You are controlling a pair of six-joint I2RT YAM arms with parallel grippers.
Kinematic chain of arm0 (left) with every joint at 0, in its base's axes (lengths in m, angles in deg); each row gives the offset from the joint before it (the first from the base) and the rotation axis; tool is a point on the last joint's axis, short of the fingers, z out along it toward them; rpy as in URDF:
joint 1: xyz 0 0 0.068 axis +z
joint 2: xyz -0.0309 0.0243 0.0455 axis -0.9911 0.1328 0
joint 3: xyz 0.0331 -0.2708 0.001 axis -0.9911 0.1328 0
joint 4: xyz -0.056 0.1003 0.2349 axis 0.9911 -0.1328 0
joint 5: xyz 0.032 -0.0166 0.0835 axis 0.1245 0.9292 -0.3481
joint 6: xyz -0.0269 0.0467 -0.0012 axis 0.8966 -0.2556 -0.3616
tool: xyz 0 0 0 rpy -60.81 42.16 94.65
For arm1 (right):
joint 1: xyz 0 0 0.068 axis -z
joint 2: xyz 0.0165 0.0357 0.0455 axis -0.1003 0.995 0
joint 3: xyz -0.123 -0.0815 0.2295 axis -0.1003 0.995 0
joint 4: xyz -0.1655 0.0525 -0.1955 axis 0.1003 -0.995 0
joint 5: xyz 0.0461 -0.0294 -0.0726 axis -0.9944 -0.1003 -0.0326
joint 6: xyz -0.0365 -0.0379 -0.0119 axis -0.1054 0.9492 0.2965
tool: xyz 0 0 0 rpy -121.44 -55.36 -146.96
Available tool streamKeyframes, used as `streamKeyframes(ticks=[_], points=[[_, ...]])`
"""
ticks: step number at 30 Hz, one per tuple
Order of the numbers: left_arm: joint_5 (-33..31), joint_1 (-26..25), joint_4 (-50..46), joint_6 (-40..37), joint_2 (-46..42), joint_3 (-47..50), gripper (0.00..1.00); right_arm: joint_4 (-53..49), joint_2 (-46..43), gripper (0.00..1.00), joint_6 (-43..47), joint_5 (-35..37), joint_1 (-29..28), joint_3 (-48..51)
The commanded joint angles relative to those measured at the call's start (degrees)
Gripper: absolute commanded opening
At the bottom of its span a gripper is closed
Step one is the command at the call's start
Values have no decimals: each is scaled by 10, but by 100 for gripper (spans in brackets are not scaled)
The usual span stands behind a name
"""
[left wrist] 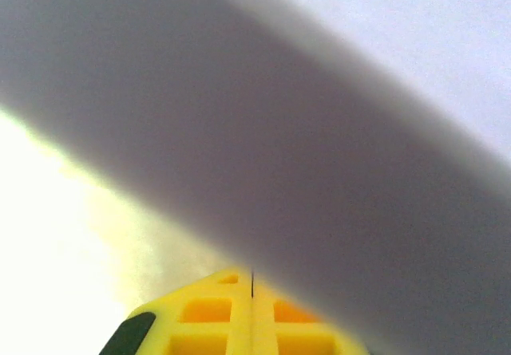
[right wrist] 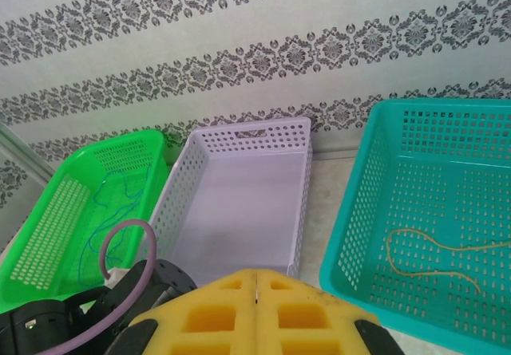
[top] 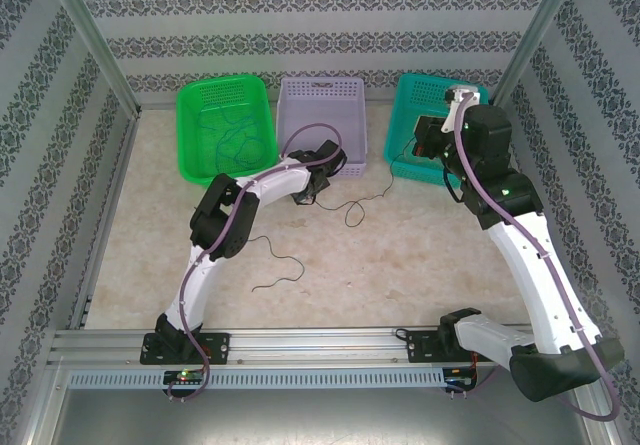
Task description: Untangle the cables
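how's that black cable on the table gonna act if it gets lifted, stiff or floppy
Probably very floppy: the black cable lies in loose curls on the table, so it should sag and dangle. Likely near weightless, being hair-thin. It may slip from the left gripper, which its end reaches.

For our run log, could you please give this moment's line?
left gripper: shut on black cable | right gripper: shut on black cable

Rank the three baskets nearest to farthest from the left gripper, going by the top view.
From the left gripper, shut on the black cable:
1. lavender basket, middle of the row; the gripper sits right at its near wall.
2. green basket, off to the left.
3. teal basket, far right of the row.
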Motion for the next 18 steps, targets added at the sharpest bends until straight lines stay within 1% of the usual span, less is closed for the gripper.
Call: streamKeyframes(ticks=[1,5,7,10,12,14,16,18], points=[[-13,-8,-2,14,-18,34,0,10,-3,0,-7,-9,6,4],[-26,-18,19,0,-114,78,0,11,-1,0,1,-9,6,-1],[-26,-22,25,-21,-165,83,0,11,-1,0,6,-10,6,-2],[-19,-19,44,-58,-211,70,0,12,1,0,6,-19,6,-8],[-12,-11,63,-86,-218,48,0,15,4,0,1,-26,7,-14],[-4,-1,80,-115,-203,14,0,21,11,0,-5,-34,6,-23],[12,13,94,-133,-168,-21,0,25,19,0,-13,-45,6,-34],[48,30,122,-143,-124,-54,0,28,29,0,-23,-59,6,-47]])
